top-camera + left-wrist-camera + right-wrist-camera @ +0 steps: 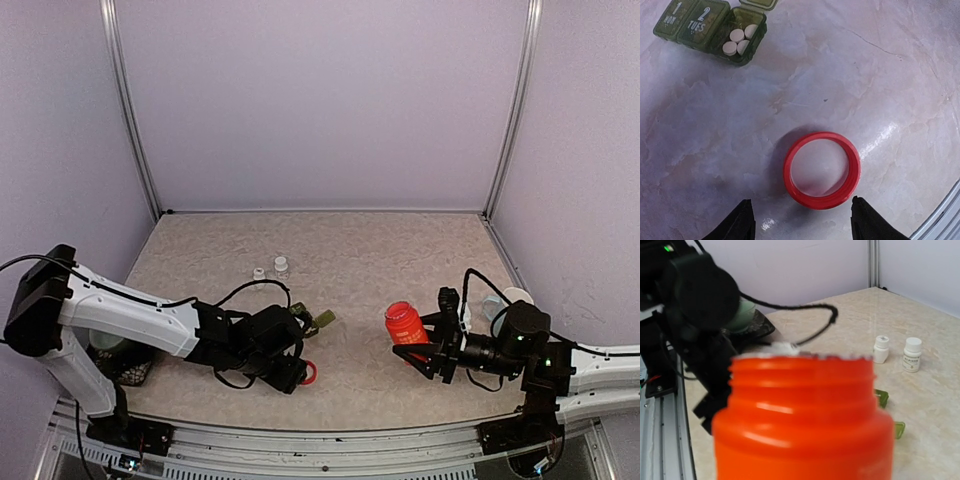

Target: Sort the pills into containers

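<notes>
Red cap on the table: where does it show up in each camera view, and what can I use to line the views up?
Top external: red cap sits low, left of centre.
Left wrist: lower middle, lying flat.
Right wrist: not visible; the orange bottle fills the foreground.
Shared landmark: the green pill organizer, which shows in all three views.

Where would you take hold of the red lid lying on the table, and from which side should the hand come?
Grip the red lid by its outer wall, on two opposite sides, coming straight down from above. It lies flat on the table, so only its rim stands up to be pinched; being round, any pair of sides should do. The open left hand hangs near it.
</notes>
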Tool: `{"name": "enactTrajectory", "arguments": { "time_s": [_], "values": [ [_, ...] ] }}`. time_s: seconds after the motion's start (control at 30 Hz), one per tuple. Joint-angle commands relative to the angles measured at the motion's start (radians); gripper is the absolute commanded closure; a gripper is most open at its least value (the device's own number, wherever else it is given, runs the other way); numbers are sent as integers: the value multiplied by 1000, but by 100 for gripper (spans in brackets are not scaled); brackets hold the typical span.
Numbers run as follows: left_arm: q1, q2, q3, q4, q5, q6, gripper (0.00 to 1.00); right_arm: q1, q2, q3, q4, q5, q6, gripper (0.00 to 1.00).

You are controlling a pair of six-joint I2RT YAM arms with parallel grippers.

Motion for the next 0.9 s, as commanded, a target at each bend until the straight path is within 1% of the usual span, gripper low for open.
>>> {"name": "enactTrajectory", "arguments": {
  "time_s": [0.0, 0.17, 0.37, 0.43, 0.53, 0.57, 0.67, 0.87],
  "values": [
    [34, 46, 29, 25, 33, 44, 39, 2, -28, 14, 5, -19, 9, 64],
    [69, 79, 31, 36, 44, 68, 50, 2, -36, 2, 10, -32, 15, 65],
    [83, 101, 40, 55, 85, 92, 68, 2, -26, -9, 23, -38, 16, 65],
    [87, 111, 39, 64, 105, 99, 78, 2, -23, -15, 29, -36, 14, 65],
    [92, 109, 27, 88, 144, 103, 97, 2, -29, -33, 63, -39, 7, 65],
    [95, 104, 21, 100, 158, 104, 100, 2, -31, -44, 78, -41, 6, 65],
    [102, 66, -4, 156, 218, 115, 100, 2, -36, -69, 115, -46, 3, 65],
    [116, -90, -104, 397, 408, 127, 100, 2, -33, -87, 155, -76, -1, 65]
  ]
}}
